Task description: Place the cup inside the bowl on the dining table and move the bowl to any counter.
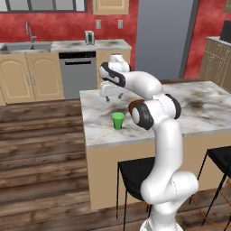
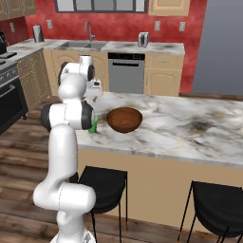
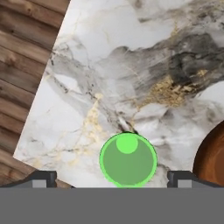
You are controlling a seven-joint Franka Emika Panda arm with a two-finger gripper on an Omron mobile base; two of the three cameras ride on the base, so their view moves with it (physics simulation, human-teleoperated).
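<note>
The small green cup [image 1: 117, 121] stands upright on the marbled dining table [image 1: 203, 113], near its left end. My gripper [image 1: 114, 96] hangs above it, open, with nothing between its fingers. In the hand view I look straight down into the cup [image 3: 127, 160], which sits between the two spread fingertips [image 3: 43, 178] of my gripper [image 3: 112, 179]. The dark brown bowl [image 2: 124, 118] rests on the table just right of the cup [image 2: 95, 126]; its rim [image 3: 212, 153] shows at the right edge of the hand view. My arm hides most of the bowl in the left base view.
Black stools [image 2: 102, 187] stand along the table's near side. A marbled counter [image 1: 90, 45] with a sink [image 1: 27, 46], a toaster [image 1: 89, 37] and a dishwasher [image 1: 77, 74] runs along the red back wall. A stove [image 2: 9, 95] is at the far left.
</note>
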